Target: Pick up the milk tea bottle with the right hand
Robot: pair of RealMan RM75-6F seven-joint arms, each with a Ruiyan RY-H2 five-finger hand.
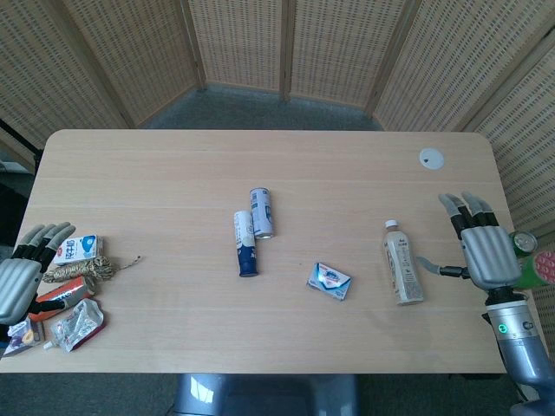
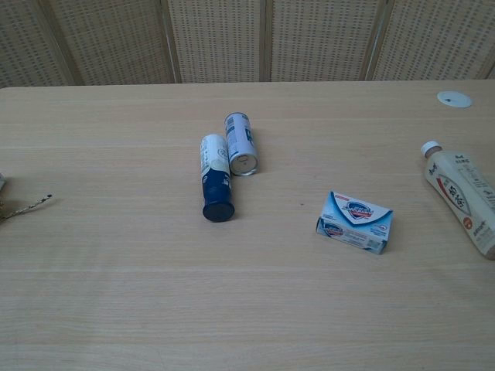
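Note:
The milk tea bottle (image 1: 402,263) lies on its side on the table, cream-coloured with a white cap pointing away from me; the chest view shows this bottle (image 2: 464,196) at the right edge. My right hand (image 1: 482,243) is to its right, apart from it, fingers spread and empty, the thumb pointing toward the bottle. At the table's left edge my left hand (image 1: 24,269) is spread out and holds nothing. Neither hand appears in the chest view.
Two cans, a white and blue one (image 1: 245,243) and a silver one (image 1: 261,212), lie mid-table. A blue soap box (image 1: 329,280) lies left of the bottle. Cartons, twine and pouches (image 1: 74,290) cluster by the left hand. A white disc (image 1: 431,158) sits far right.

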